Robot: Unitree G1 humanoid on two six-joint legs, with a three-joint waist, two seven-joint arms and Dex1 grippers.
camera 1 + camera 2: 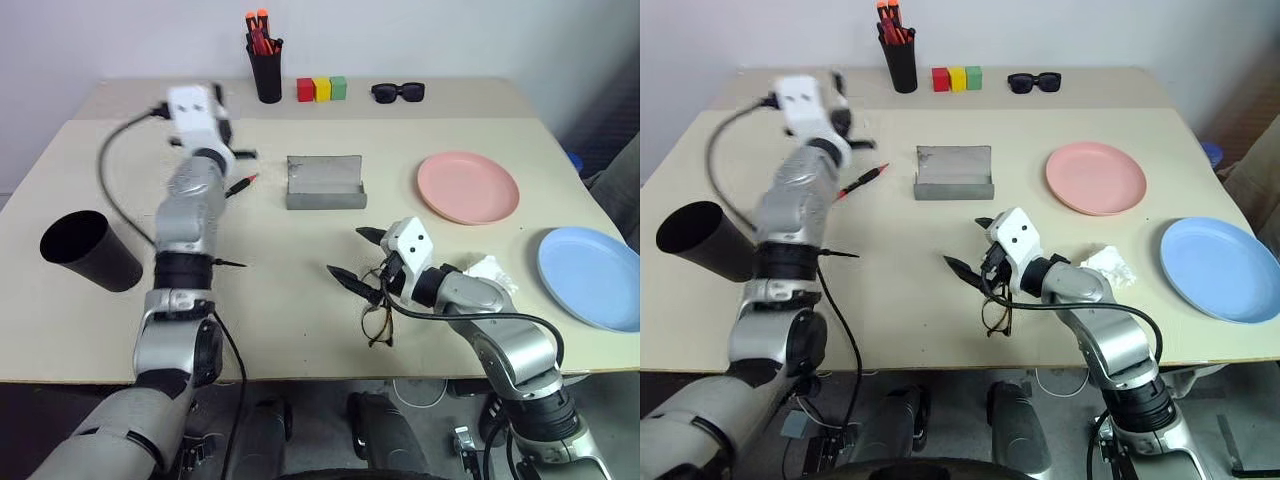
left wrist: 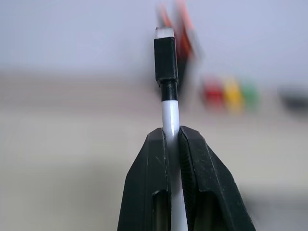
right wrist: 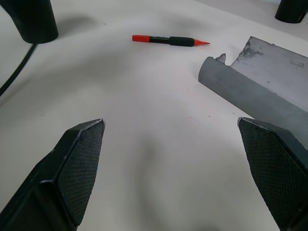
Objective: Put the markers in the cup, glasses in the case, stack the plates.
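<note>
The white marker [image 2: 169,113] with its black end stands up between the two black fingers of the left pincer [image 2: 174,139], which is clamped shut on it, seen in the left wrist view against a blurred background of coloured blocks and an orange-topped pen holder. In the left eye view, the left pincer [image 1: 232,140] is raised over the far left part of the counter [image 1: 300,300], and the red marker [image 1: 241,184] lies flat on the counter just beside that arm. The wide black cup [image 1: 88,250] stands upright near the left edge. The grey case [image 1: 325,182] sits open in the middle of the counter. The pink plate [image 1: 468,187] lies to the right of the case, and the blue plate [image 1: 592,277] lies apart from it at the right edge. The right pincer [image 1: 355,255] has its fingers spread wide and holds nothing; the wire glasses [image 1: 378,322] lie on the counter just below it, near the front edge. A crumpled white tissue [image 1: 490,270] lies beside the right arm. Along the far edge stand a pen holder [image 1: 266,72], three coloured blocks [image 1: 321,89] and black sunglasses [image 1: 398,92]. In the right wrist view, the right pincer's two fingers [image 3: 79,168] stand wide apart over bare counter, with the red marker and the open case beyond them.
</note>
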